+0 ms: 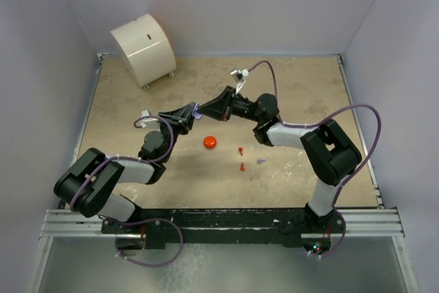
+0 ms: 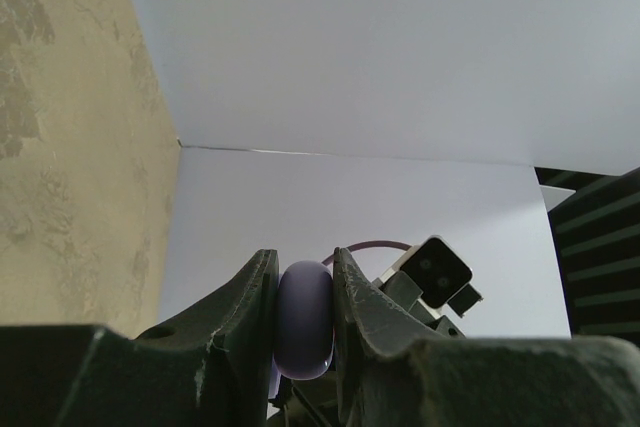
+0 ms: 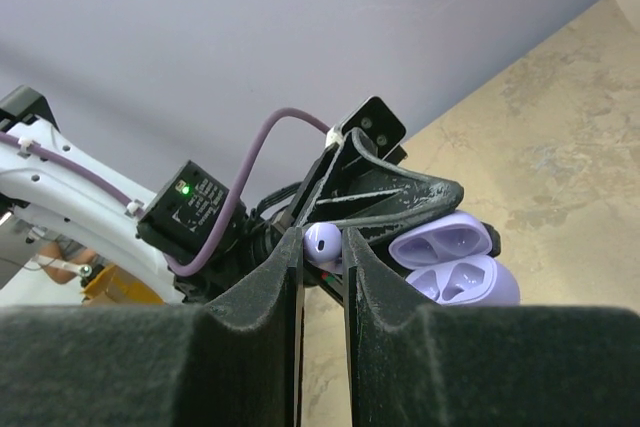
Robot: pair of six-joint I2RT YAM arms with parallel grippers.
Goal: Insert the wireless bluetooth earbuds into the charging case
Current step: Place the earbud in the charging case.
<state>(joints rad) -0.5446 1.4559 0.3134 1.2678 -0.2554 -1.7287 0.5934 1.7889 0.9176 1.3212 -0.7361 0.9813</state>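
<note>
One lilac earbud (image 3: 322, 243) between right fingers (image 3: 262, 319)

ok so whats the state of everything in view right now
left tool: shut on lilac case
lilac case: open, held off the table
right tool: shut on held lilac earbud
held lilac earbud: pinched, not yet in the case
loose lilac earbud: lying on table
red earbuds: loose on table
red case: looks shut, on table

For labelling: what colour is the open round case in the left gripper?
The open case is lilac-purple; right wrist view best.
</note>
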